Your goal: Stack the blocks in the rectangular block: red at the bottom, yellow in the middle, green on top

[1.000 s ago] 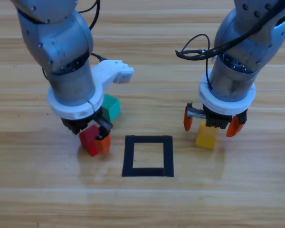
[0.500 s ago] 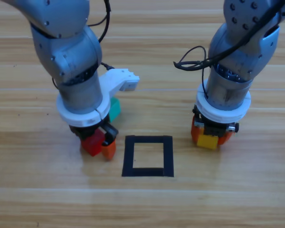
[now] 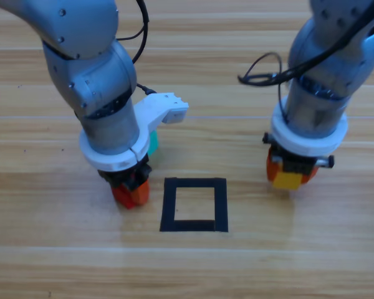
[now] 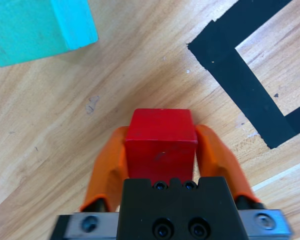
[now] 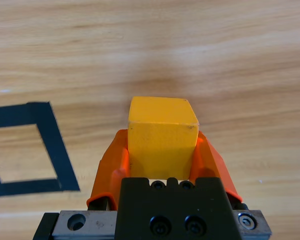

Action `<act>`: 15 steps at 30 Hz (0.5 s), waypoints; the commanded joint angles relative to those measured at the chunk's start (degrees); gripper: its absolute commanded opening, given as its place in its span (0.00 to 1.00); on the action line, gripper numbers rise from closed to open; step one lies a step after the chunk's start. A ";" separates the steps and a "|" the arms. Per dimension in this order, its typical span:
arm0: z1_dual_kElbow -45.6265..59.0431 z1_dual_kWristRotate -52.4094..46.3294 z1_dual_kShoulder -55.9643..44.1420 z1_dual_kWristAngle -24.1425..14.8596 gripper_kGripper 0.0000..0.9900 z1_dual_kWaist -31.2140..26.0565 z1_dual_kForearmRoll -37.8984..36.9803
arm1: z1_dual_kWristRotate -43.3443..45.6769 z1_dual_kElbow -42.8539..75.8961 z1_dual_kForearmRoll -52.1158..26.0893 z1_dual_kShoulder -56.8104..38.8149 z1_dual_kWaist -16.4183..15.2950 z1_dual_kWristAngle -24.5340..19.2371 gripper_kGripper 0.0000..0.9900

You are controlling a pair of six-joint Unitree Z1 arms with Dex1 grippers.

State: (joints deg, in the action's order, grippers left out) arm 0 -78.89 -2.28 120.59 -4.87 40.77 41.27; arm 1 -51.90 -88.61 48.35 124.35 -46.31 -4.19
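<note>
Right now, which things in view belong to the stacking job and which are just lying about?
Belongs to the job:
red cube, clamped in the left gripper
yellow cube, clamped in the right gripper
green cube, on the table
black tape square

Just lying about:
nothing visible

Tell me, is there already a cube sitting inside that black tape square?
No, the black tape square holds only bare wood; the red cube and yellow cube are both in grippers outside it.

The red cube (image 4: 161, 142) and yellow cube (image 5: 161, 135) are plain and matte, the third cube (image 4: 40, 27) teal-green. Black tape outline (image 3: 194, 204) (bare pale wood inside) on a streaky light-brown wooden table (image 3: 50, 249). Orange jaws, grey arms.
</note>
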 commanded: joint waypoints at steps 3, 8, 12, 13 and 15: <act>3.39 -0.88 1.41 -0.40 0.15 -0.07 -0.75 | 3.39 0.99 3.07 -8.42 0.87 -1.53 0.19; 3.65 -8.00 -0.97 -0.40 0.09 -0.87 -0.75 | 4.62 0.90 3.42 -8.77 0.87 -1.53 0.19; 0.75 -16.44 -0.09 0.39 0.04 -0.87 -0.40 | 5.50 0.90 3.42 -9.03 0.87 -1.35 0.19; -0.39 -19.16 0.53 0.39 0.04 -0.78 0.48 | 5.58 0.90 3.42 -9.12 0.87 -1.35 0.19; -2.94 -24.35 1.93 0.39 0.04 -0.60 2.41 | 5.85 0.81 3.42 -9.12 0.87 -1.35 0.19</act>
State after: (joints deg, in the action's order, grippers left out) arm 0 -77.92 -18.92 119.10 -4.88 40.85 40.94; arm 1 -46.71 -88.42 51.17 116.52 -46.26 -4.54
